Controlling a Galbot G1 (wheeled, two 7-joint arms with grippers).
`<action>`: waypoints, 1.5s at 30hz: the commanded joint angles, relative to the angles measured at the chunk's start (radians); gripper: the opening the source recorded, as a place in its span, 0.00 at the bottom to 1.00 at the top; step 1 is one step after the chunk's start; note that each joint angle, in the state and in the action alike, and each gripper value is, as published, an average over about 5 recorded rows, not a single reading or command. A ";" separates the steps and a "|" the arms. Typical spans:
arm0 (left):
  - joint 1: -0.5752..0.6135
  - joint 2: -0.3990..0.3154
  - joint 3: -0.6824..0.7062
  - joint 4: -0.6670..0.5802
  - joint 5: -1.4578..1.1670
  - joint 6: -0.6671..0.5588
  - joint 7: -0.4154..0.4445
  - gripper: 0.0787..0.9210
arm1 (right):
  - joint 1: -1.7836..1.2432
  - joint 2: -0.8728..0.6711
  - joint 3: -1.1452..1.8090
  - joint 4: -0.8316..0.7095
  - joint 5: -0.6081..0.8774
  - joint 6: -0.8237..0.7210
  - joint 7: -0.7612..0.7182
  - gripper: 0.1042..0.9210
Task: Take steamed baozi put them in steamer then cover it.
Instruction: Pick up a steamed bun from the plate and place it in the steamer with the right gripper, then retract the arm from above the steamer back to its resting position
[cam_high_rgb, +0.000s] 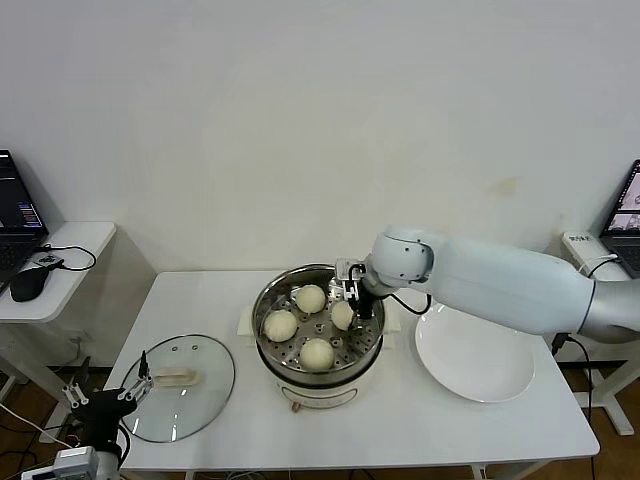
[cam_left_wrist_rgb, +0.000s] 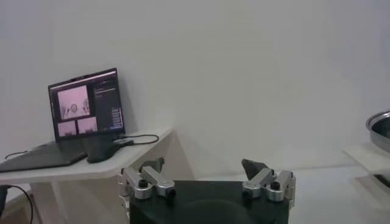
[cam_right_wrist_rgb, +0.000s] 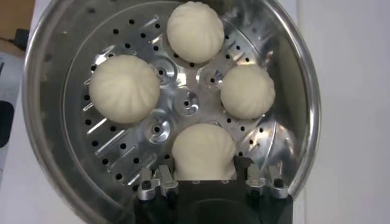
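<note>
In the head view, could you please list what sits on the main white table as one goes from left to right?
Left gripper at the table's left edge → glass cover lying flat → steamer with four baozi inside and the right gripper over one → white plate.

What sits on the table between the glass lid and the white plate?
The steamer, with four baozi on its tray; the right claw grips one. The head view shows this.
</note>
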 joint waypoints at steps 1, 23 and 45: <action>0.000 -0.002 -0.001 -0.001 -0.001 -0.001 0.000 0.88 | -0.021 0.018 0.009 -0.025 -0.036 -0.004 0.007 0.62; -0.017 0.003 0.005 0.012 -0.007 0.000 0.000 0.88 | -0.075 -0.299 0.214 0.301 0.118 0.036 0.311 0.88; -0.029 0.032 0.033 0.112 0.274 -0.035 0.012 0.88 | -1.710 0.114 1.832 0.392 -0.221 0.790 0.561 0.88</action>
